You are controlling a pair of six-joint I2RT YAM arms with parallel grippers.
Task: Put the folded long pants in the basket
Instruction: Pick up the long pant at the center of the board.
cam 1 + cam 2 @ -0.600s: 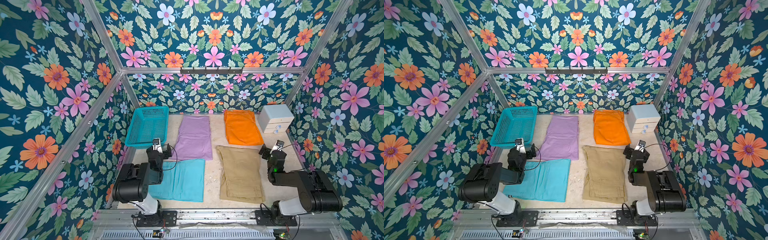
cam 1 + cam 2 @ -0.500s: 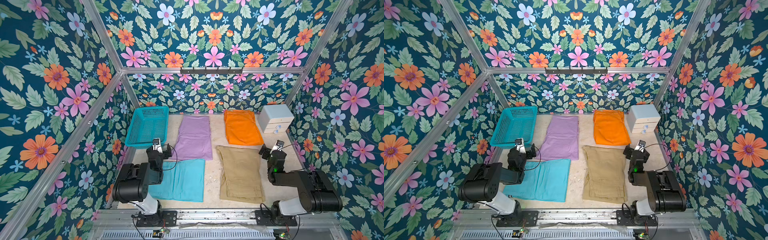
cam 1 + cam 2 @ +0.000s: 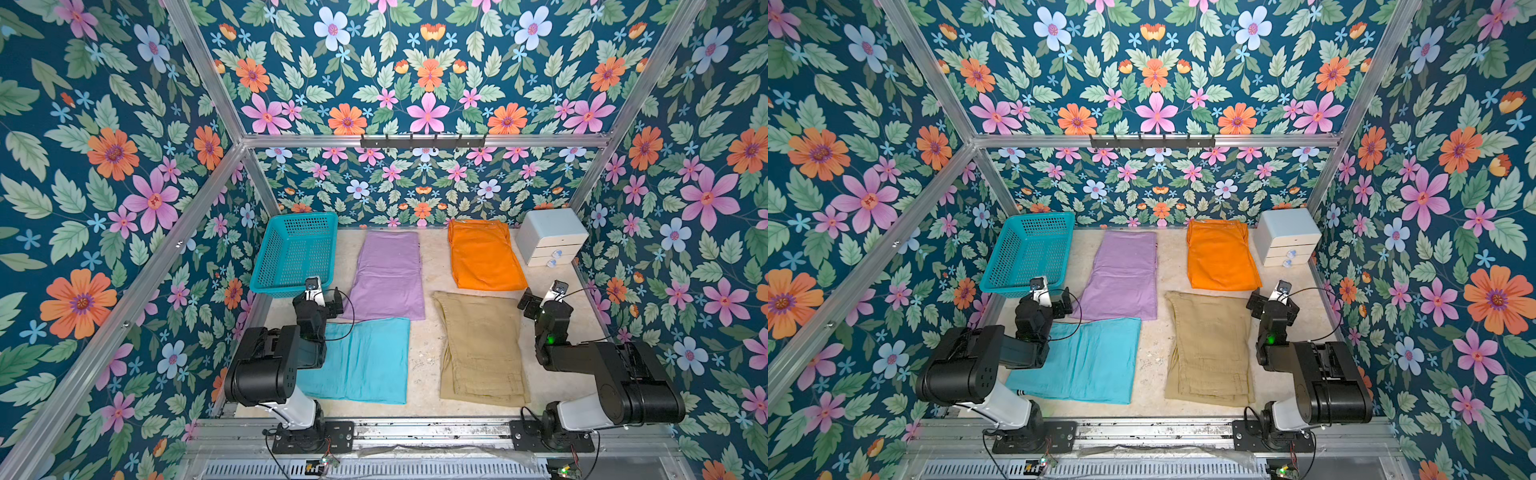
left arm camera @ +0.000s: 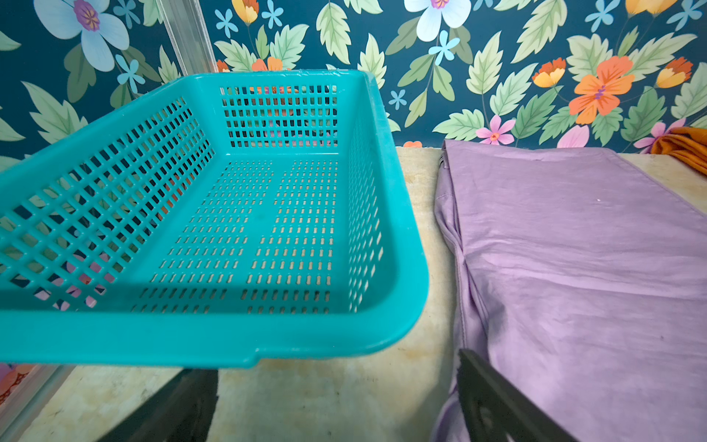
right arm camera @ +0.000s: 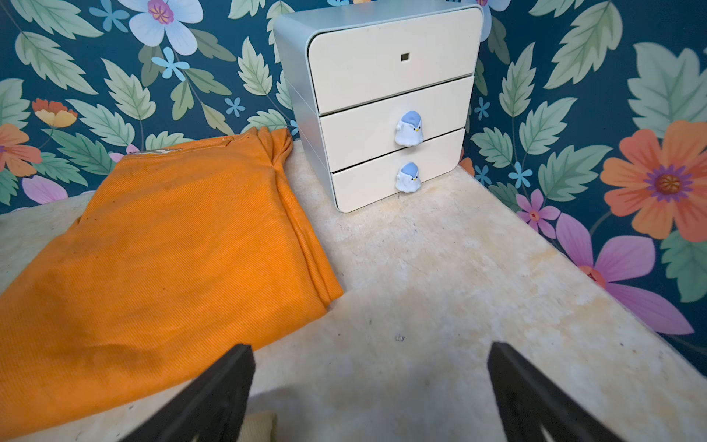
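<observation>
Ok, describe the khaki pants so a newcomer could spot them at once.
Start at the white drawer box in the far right corner. The orange pants lie beside it; directly nearer the robot lie the khaki pants. Only they are tan, with visible seams.

Beige tabletop (image 3: 428,345), my view from above.
I log on it: teal basket (image 3: 278,287), lilac pants (image 3: 388,274), orange pants (image 3: 482,257), turquoise pants (image 3: 365,359), khaki pants (image 3: 482,349), pale drawer box (image 3: 552,232).

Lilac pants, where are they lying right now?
In both top views the lilac pants lie flat toward the back, immediately right of the teal basket, with the turquoise pants at their near end.
</observation>
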